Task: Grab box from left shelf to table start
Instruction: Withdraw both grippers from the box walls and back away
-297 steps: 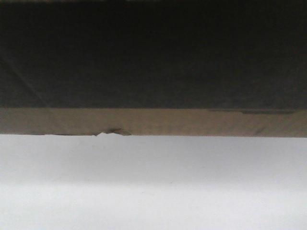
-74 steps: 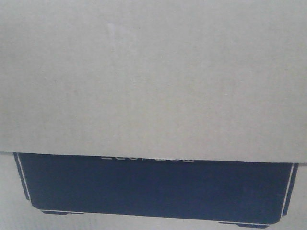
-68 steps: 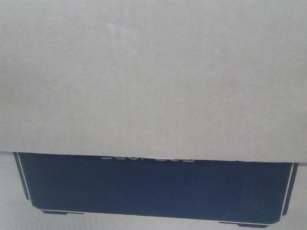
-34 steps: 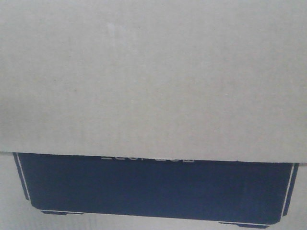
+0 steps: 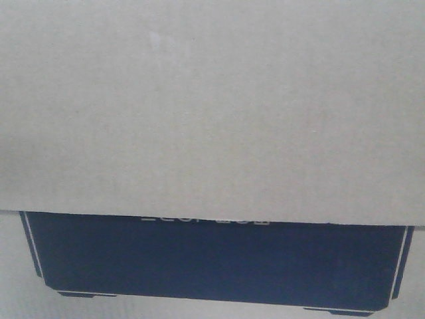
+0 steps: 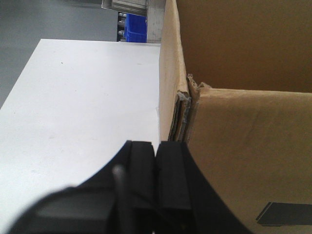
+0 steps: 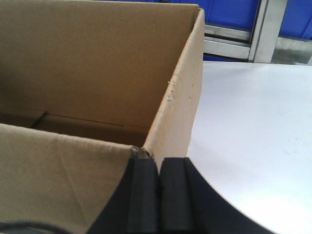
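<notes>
Your jaws on both arms read as pressed together at the box's upper corners: the left gripper (image 6: 157, 183) sits at the torn corner of the box (image 6: 243, 136), and the right gripper (image 7: 158, 195) sits at the opposite corner. Whether a wall edge is actually pinched between either pair is hidden, so you cannot tell from these views.

The open-topped box stands on the white worktop (image 6: 83, 97), and the front view is filled by its tan wall with the dark printed panel (image 5: 212, 262) low in frame. Shelving with blue bins (image 7: 234, 12) stands beyond the worktop's far edge.

You appear nearly done: the box looks delivered, leaving release and withdrawal.
</notes>
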